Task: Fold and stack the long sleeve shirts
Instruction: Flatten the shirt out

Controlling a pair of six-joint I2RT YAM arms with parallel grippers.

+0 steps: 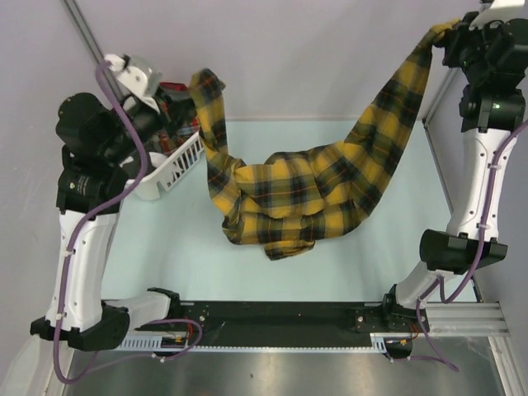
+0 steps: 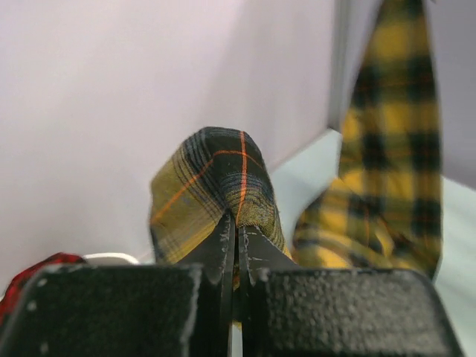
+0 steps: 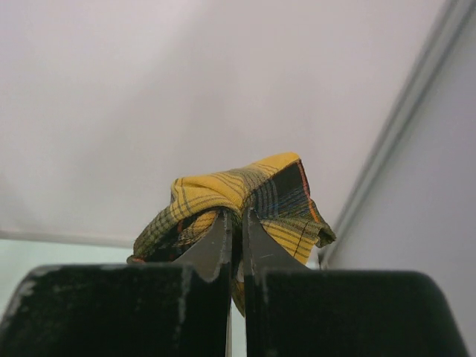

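The mustard-yellow shirt (image 1: 305, 198) hangs like a hammock between the two arms. Its bunched middle sags onto the pale table (image 1: 165, 247) to the right of the white basket (image 1: 177, 165). The left gripper (image 1: 191, 92) is raised just above the basket's far right corner. In the left wrist view its jaws are pressed together on a fold of the yellow plaid, which bulges up over the fingertips (image 2: 223, 238) with a thin orange-red line crossing it. From that pinch the cloth drops steeply past the basket's right side to the heap on the table. The right gripper (image 1: 445, 41) is held high, well to the right of the basket at the opposite far corner of the table. Its jaws are likewise clamped tight on a crumpled end of the same shirt, seen in the right wrist view as a small yellow-and-black wad sitting on top of the closed fingers (image 3: 256, 238). From there a long stretch of fabric slopes down and back toward the basket to join the heap. A red plaid shirt (image 2: 26, 277) shows at the basket, next to its white rim, below the left gripper.
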